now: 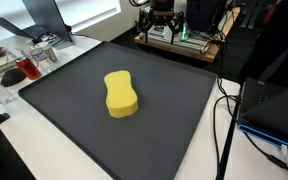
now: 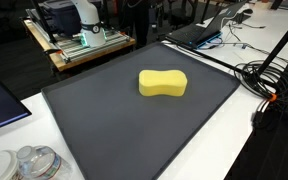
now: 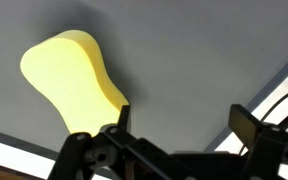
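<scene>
The yellow sponge [image 3: 69,75] lies flat near the middle of the dark grey mat [image 3: 189,50], as both exterior views show [image 1: 121,93] [image 2: 163,83]. In the wrist view the gripper [image 3: 181,125] hovers with jaws spread wide and empty, the sponge's narrow end just beside one finger, outside the gap

No legible text, label or number in any view. The yellow sponge [image 1: 121,93] and the dark mat [image 1: 179,110] beneath it show plain surfaces.

White table [image 1: 29,140], dark grey mat [image 1: 179,110] flat on it, yellow sponge [image 1: 121,94] lying mid-mat, cables [image 1: 224,120] beside the mat
</scene>
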{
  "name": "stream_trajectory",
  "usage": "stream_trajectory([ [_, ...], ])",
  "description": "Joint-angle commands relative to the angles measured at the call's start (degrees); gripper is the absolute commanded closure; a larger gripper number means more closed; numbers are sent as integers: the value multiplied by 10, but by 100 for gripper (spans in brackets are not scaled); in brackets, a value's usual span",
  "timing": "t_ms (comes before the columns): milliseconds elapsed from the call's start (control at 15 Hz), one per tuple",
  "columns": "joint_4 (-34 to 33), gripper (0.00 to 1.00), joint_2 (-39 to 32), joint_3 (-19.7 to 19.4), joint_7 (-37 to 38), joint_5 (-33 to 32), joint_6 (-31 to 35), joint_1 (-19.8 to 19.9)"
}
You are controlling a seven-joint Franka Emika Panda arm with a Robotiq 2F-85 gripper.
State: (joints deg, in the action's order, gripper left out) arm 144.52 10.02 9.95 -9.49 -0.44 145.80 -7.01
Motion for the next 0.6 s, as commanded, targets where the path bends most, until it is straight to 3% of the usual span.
stream_trajectory([
  [0,-82,0,-31,38,135,-82,-90,-7],
  [267,-186,0,-92,77,280,-161,-194,-24],
  [533,-303,0,-178,77,353,-198,-284,-60],
])
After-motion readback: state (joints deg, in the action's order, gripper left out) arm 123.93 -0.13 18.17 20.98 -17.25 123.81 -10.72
